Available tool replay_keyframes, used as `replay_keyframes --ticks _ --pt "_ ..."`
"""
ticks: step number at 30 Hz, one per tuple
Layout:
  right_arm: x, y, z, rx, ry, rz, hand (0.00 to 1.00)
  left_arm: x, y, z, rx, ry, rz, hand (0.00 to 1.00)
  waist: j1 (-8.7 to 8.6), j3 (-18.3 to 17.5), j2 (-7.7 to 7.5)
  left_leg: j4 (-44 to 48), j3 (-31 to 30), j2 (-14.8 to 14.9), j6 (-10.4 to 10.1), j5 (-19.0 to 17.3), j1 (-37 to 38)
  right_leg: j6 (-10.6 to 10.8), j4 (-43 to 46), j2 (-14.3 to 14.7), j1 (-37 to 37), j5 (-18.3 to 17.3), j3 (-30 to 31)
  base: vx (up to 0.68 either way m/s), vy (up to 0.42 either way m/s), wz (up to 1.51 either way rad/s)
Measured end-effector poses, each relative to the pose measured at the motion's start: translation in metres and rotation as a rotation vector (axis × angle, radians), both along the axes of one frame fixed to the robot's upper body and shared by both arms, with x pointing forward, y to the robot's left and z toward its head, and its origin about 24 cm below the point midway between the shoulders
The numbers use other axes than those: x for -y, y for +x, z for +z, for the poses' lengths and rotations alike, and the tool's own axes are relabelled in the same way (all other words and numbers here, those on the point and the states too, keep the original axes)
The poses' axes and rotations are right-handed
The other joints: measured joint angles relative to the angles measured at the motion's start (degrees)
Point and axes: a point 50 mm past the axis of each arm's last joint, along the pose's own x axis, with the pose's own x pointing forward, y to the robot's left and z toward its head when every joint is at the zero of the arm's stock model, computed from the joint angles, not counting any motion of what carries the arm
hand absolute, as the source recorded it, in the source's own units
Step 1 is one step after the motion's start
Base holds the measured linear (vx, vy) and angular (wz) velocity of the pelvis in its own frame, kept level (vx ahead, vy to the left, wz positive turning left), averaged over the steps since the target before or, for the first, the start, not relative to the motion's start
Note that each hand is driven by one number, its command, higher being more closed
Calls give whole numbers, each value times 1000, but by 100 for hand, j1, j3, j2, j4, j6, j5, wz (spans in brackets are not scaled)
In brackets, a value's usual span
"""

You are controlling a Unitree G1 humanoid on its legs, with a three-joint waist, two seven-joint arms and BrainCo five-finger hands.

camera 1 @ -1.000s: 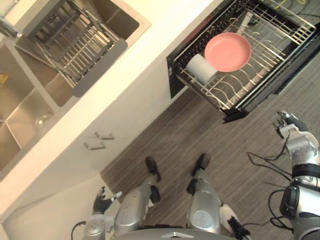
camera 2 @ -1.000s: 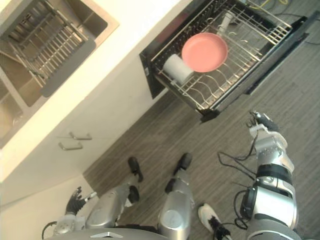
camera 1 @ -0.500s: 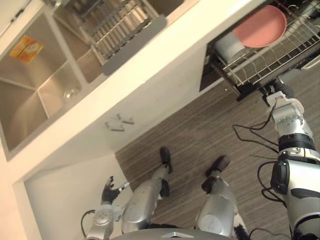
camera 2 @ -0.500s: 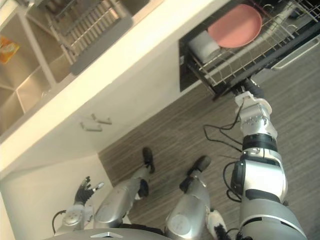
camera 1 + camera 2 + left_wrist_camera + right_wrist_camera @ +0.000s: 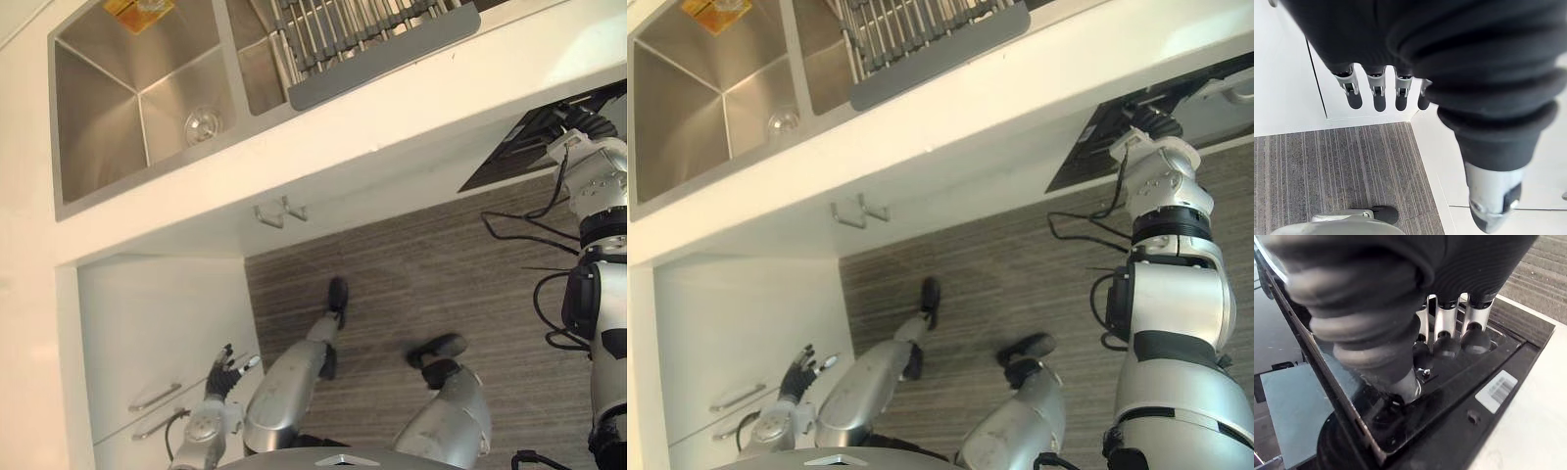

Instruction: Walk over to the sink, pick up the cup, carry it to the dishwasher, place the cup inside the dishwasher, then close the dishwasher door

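- The sink (image 5: 98, 147) is open from above; the drain (image 5: 201, 125) on its floor is enclosed by steel walls.
- The neighbouring basin is covered by a drying rack (image 5: 367, 39).
- The right hand (image 5: 1154, 119) is pressed against the dishwasher door (image 5: 509, 152), with the counter (image 5: 411, 108) overhanging.
- The left hand (image 5: 225, 372) is flanked by a white cabinet (image 5: 157, 323); open floor (image 5: 392, 264) is found beside it.

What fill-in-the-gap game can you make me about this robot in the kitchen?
The robot's right hand touches the ____ dishwasher door.
Its left hand hangs open beside a ____ cabinet with silver handles.
The grey-edged metal drying rack sits over the shiny steel ____.
Missing words: black, white, sink.
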Motion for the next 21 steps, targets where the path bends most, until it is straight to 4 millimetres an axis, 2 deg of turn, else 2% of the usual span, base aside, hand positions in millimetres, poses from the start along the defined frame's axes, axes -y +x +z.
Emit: replay_keyframes --ticks 3,6,8,11,12,13,14,15,16,17,18,19,20,21 --pt "1 -1 7 -46 -126 -3 0 0 0 1 4 -4 -2 0 5 0 0 0 -33 61 -39 13 6 -37 127 10 -3 -153 -33 -15 -161 4" --pt "0 -1 20 -162 -393 -53 0 0 -2 3 16 -14 11 0 11 0 0 1 -22 130 -91 -2 62 -64 182 59 28 -243 -25 -16 -148 -3" --pt "-2 1 16 -207 -472 -72 0 0 -3 2 15 -25 28 0 -1 1 -1 1 20 170 -117 -21 145 -64 156 115 107 -258 -19 -3 -119 -6" --pt "-6 -5 -4 -181 -523 -50 0 -1 -4 3 36 -32 44 0 -90 30 -42 1 40 280 -183 -76 305 -52 -20 291 312 -239 -35 11 -105 -7" --pt "-19 -7 -24 -127 -474 24 0 -4 -6 3 45 -34 71 0 -179 71 -97 1 51 338 -214 -123 418 -32 -149 406 453 -213 -31 29 -91 -17" --pt "-35 -14 -53 -92 -432 110 0 -9 -8 4 53 -31 109 0 -254 143 -196 0 99 405 -239 -191 591 -12 -285 520 640 -198 -17 36 -92 -19" --pt "-42 -19 -74 -100 -411 143 0 -13 -9 4 55 -28 128 0 -301 183 -254 0 140 439 -256 -243 685 -2 -351 573 737 -192 -10 43 -82 -21" --pt "-54 -30 -105 -121 -378 182 0 -19 -11 3 55 -28 168 0 -375 248 -368 0 211 473 -259 -309 802 9 -419 633 860 -190 -9 68 -84 -15" --pt "-70 -52 -159 -181 -296 218 0 -31 -17 2 45 -30 245 0 -490 204 -568 -2 240 495 -284 -382 855 42 -479 679 924 -201 -15 59 -65 -13" --pt "-75 -64 -183 -221 -255 217 0 -35 -19 2 40 -28 271 0 -525 195 -673 -2 268 495 -281 -418 873 56 -490 680 937 -209 -13 77 -57 -9" --pt "-82 -85 -219 -293 -191 209 0 -42 -23 0 28 -20 303 0 -604 180 -828 -4 307 484 -285 -483 914 81 -495 668 974 -215 -5 76 -21 -12" --pt "-89 -115 -260 -386 -102 188 0 -48 -30 -1 9 -14 336 0 -693 129 -1053 -9 357 446 -319 -609 1005 126 -460 631 1032 -208 38 101 -27 -15" --pt "-93 -137 -285 -459 -49 162 0 -51 -36 -4 -14 -10 354 0 -765 44 -1222 -37 392 431 -304 -695 1104 166 -398 590 1067 -157 116 117 -17 -25" --pt "-95 -156 -306 -530 -22 129 0 -53 -43 -7 -39 -11 365 0 -805 -36 -1365 -38 442 423 -283 -784 1281 87 -230 541 1110 -65 274 129 10 -37"
